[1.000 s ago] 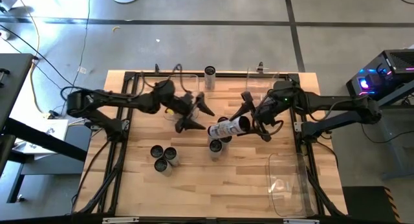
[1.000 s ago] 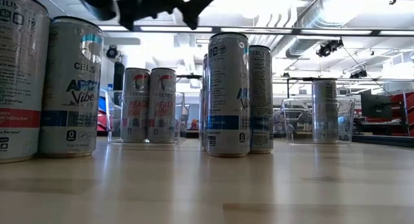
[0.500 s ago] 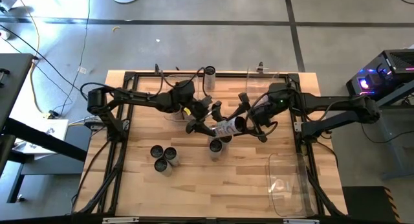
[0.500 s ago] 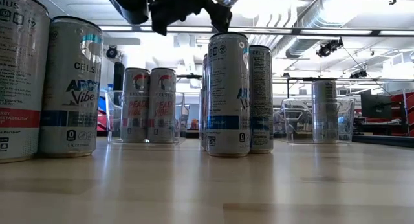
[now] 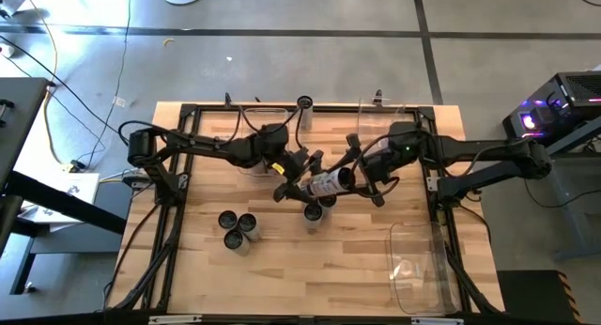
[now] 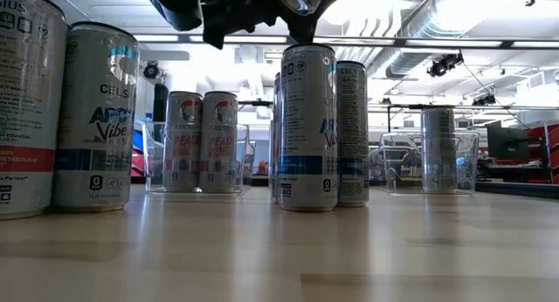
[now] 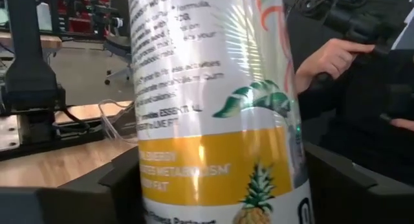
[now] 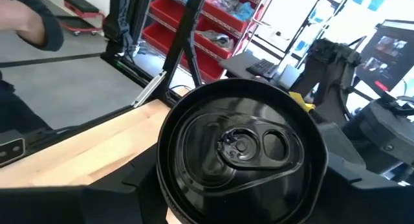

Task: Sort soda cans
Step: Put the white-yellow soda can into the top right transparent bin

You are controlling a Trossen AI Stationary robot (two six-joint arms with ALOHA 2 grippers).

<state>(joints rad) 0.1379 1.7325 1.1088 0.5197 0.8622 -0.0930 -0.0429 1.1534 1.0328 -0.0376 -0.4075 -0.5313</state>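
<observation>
Can (image 5: 327,184) midair, right hand (image 5: 354,178) grasping, left hand (image 5: 299,179) released around it

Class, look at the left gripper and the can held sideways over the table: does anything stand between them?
Nothing visible does. The left gripper is already at the sideways can, its fingers flanking it, while the right gripper holds the can's other end.

The high view looks straight down; the low view sits at tabletop level; both wrist views press close, perhaps sharing one held can (image 7: 213,107).
</observation>
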